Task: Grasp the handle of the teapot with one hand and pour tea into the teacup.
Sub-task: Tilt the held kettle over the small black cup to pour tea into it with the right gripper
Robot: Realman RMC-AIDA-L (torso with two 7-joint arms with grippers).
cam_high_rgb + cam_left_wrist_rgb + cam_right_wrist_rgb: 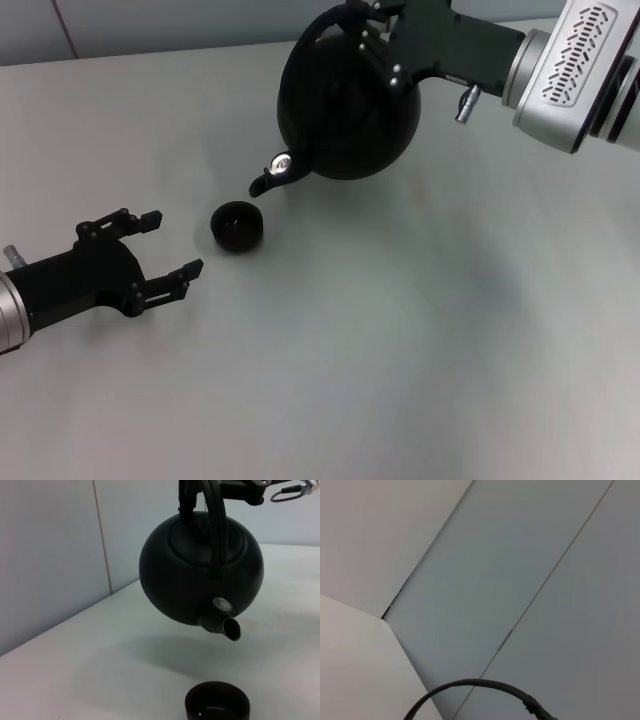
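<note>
1 round matte black teapot (345,110) hangs tilted in the air above a pale grey table (420,340), its short spout (268,182) dipping toward the robot's left and ending just above and beside the teacup (237,225). From the left wrist view, the pot's shadow falls on the table beneath it and the spout mouth (231,629) sits well clear of the small dark cup (217,703), with no stream visible between them; a faint glint shows inside the cup. The arched handle (216,525) rises from the pot's top into the right gripper (375,25), whose jaws are clamped on it at the far edge of the head view, the silver right arm (575,65) reaching in from the right. The cup stands upright on the table, alone, between the pot and the left gripper (172,248). That gripper rests low near the table on the robot's left side, its 2 black fingers (180,275) spread apart and holding nothing, pointing toward the cup but not touching it. The right wrist view shows only grey wall panels and the teapot's curved handle (480,687)
</note>
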